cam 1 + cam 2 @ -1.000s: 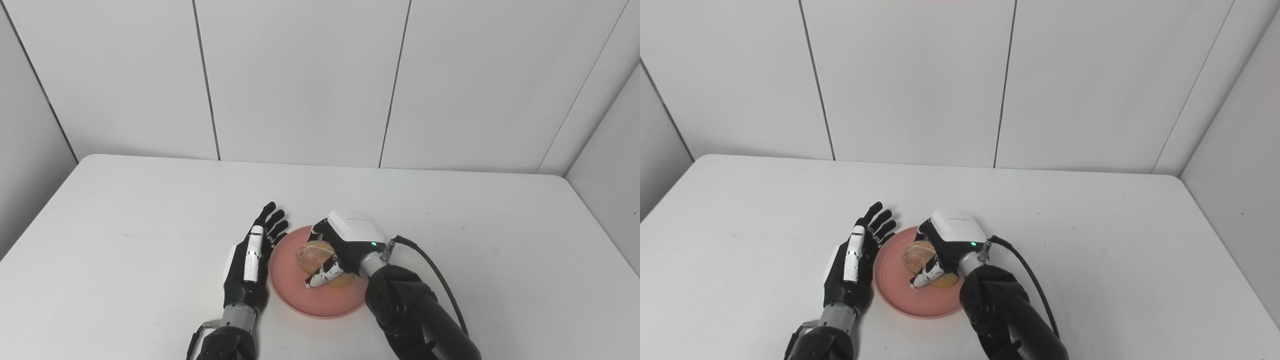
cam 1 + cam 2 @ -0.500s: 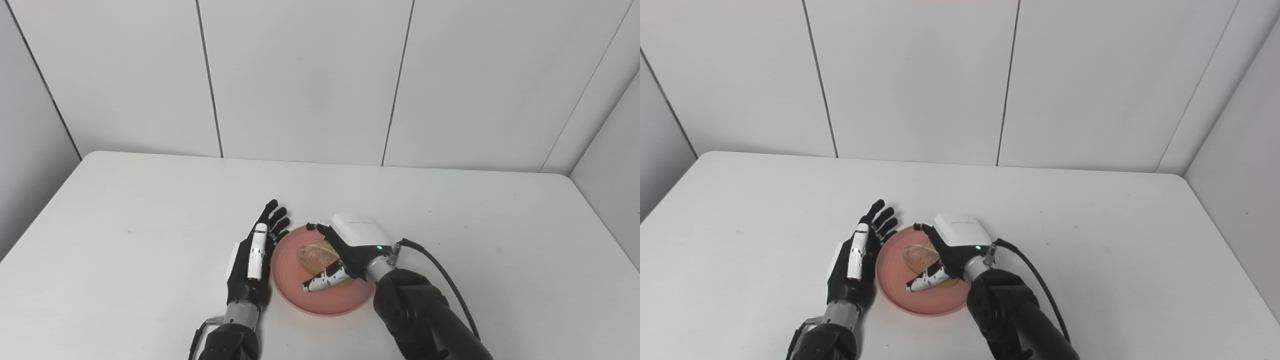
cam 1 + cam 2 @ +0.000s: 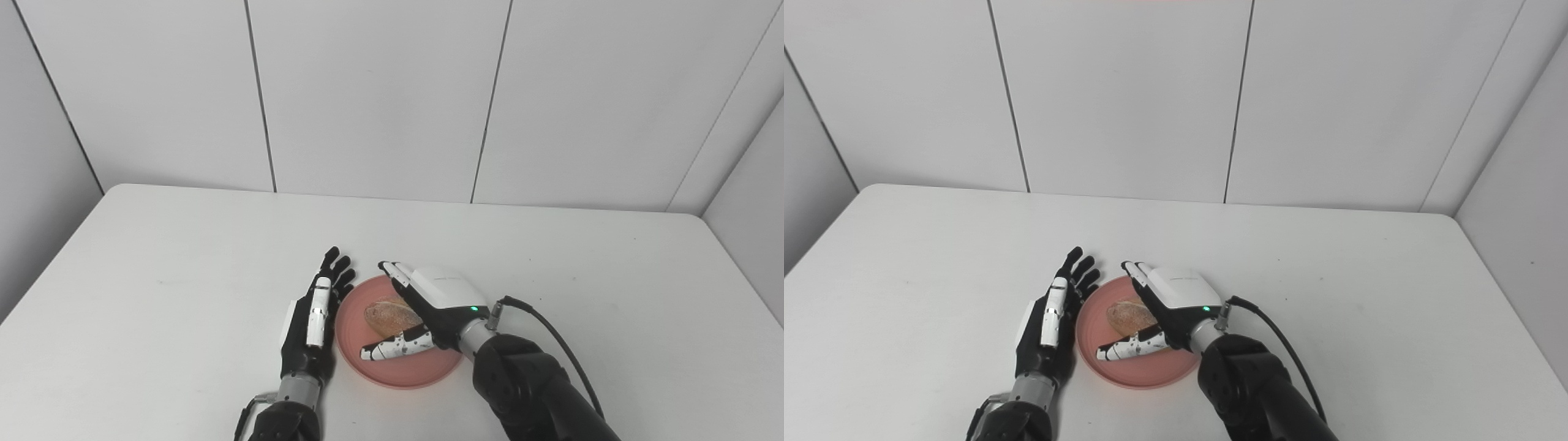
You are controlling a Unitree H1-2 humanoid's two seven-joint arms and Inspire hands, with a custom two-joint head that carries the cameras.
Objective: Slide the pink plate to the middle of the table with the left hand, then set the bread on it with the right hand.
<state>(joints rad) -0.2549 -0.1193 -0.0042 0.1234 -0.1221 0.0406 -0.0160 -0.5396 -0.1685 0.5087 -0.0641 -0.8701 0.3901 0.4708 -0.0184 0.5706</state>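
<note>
While we look down from the robot's head, we see a white desk (image 3: 184, 257) w/ a pink plate (image 3: 392, 372) sitting near its middle, close to the front edge. On the plate lies the bread (image 3: 387, 315), a small oval roll w/ a brown, speckled crust, resting toward the plate's back half.

Our right hand (image 3: 429, 306) hovers over the plate's right side, fingers spread wide & straight, thumb (image 3: 395, 349) reaching across the plate in front of the bread. It grips nothing; the bread looks let go, though we can't tell whether the palm touches it.

Our left hand (image 3: 312, 318) lies on its side & released on the desk, just beside the plate's left rim, fingers together & pointing away from us. It holds nothing.

Handling, as we judge it: the bread is prob. light & soft, w/ a crust that dents under a hard squeeze, so a loose wrap across its short sides is the place to hold it, not the ends. The plate looks stiff & smooth, likely plastic, & should slide easily on the desk; a push on the rim moves it, so we'd lift the right hand straight up to avoid nudging either.
</note>
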